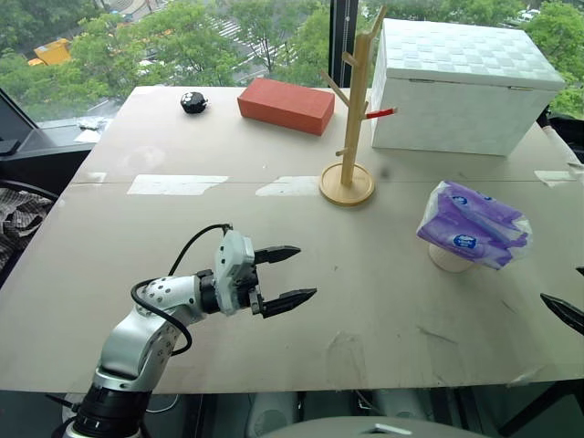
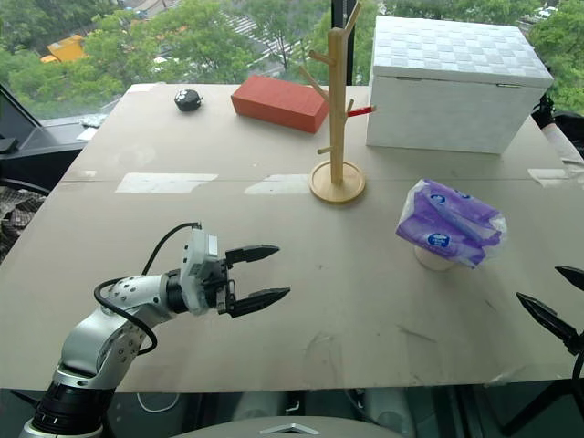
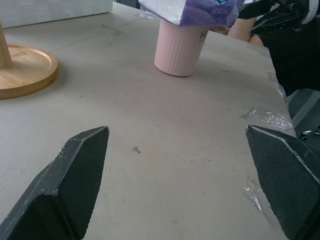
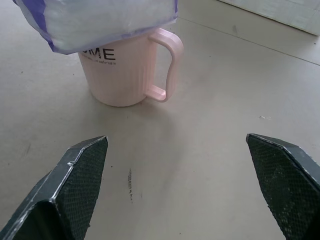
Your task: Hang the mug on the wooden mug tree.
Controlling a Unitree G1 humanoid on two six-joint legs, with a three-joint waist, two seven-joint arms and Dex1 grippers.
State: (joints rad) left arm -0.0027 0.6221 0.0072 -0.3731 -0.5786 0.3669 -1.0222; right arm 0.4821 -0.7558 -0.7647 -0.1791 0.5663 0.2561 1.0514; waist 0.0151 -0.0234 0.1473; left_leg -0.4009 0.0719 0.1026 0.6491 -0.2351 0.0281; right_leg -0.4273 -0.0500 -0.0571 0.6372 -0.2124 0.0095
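Pale pink ceramic mug [image 4: 125, 75] stands upright on the bench [image 1: 274, 274], long axis vertical, mouth up and covered by a purple-and-white tissue packet [image 1: 474, 224] lying across its rim. In the right wrist view its handle sticks out sideways toward the white box side, with dark lettering on the wall next to it. Seen from the head camera, the mug sits at about 3 o'clock on the bench, well apart from the wooden mug tree [image 1: 351, 119].

Mug tree stands upright at roughly 12 to 1 o'clock, pole vertical on its round disc base, pegs angled upward, all bare. White box [image 1: 461, 87] just beside it at 1 o'clock; red brick-shaped block [image 1: 286, 105] at 12; small black object [image 1: 193, 102] at 11.

Left end effector [image 1: 290, 274] hovers at 7 o'clock, fingers spread, pointing toward the mug. Right end effector [image 2: 552, 297] at 4 o'clock, fingers spread wide, nothing between them, mug in front of it.
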